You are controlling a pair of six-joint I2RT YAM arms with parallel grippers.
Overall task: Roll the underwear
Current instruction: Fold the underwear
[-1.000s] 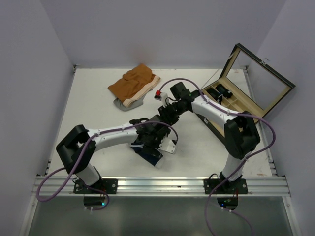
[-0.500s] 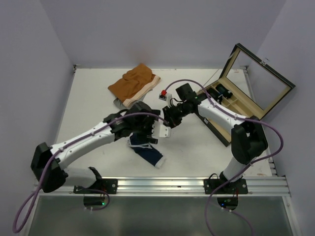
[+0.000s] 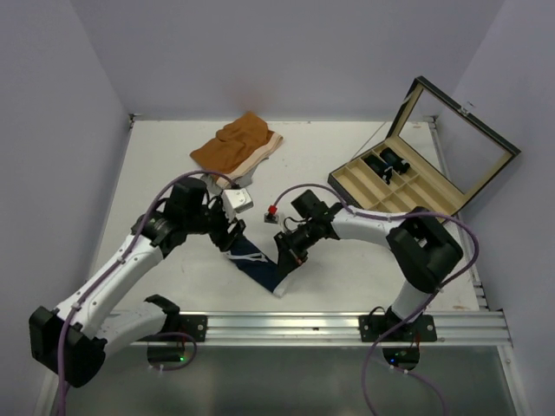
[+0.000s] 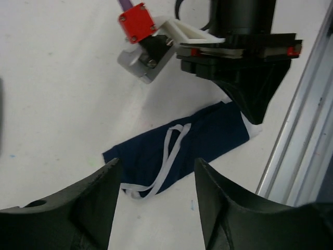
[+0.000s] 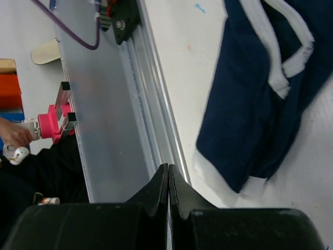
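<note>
Fingers point(image 4: 88, 203) of the left gripper point(image 4: 156, 164) are spread empty over the underwear point(image 4: 208, 138), likely for a grasp; the right gripper point(image 5: 168, 169) is closed, empty, beside its end.

Soft, even light from above keeps the white desk point(image 3: 347, 277) uniformly bright, and the arms throw only faint, blurred shadows on it. The left wrist view is crisp on the underwear point(image 4: 203, 138), while the left hand point(image 4: 155, 172) sits dark and out of focus at the near edge. The right wrist view is slightly smeared, with the right hand point(image 5: 167, 174) almost black.
</note>
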